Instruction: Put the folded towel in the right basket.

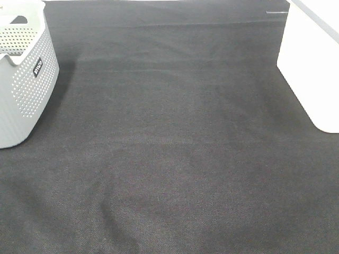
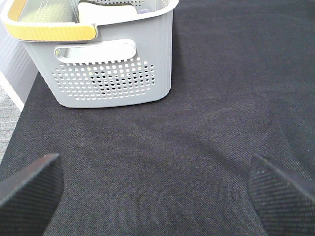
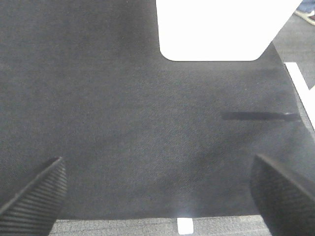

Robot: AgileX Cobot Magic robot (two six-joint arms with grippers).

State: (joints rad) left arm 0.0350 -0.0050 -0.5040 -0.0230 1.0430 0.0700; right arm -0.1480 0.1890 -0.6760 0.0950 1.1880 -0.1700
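No folded towel lies on the black cloth [image 1: 175, 148]. A pale soft-looking thing [image 2: 106, 6] shows inside the grey perforated basket [image 2: 113, 73]; I cannot tell whether it is the towel. The white right basket [image 1: 312, 69] stands at the right edge and also shows in the right wrist view [image 3: 221, 29]. My left gripper [image 2: 155, 196] is open and empty, high over the cloth in front of the grey basket. My right gripper [image 3: 157, 201] is open and empty, facing the white basket. Neither gripper shows in the exterior view.
The grey basket [image 1: 24, 79] stands at the far left and has a yellow handle [image 2: 49, 32]. The cloth's front edge and a small white marker [image 3: 185, 225] show in the right wrist view. A white strip [image 3: 300, 83] runs beside the cloth.
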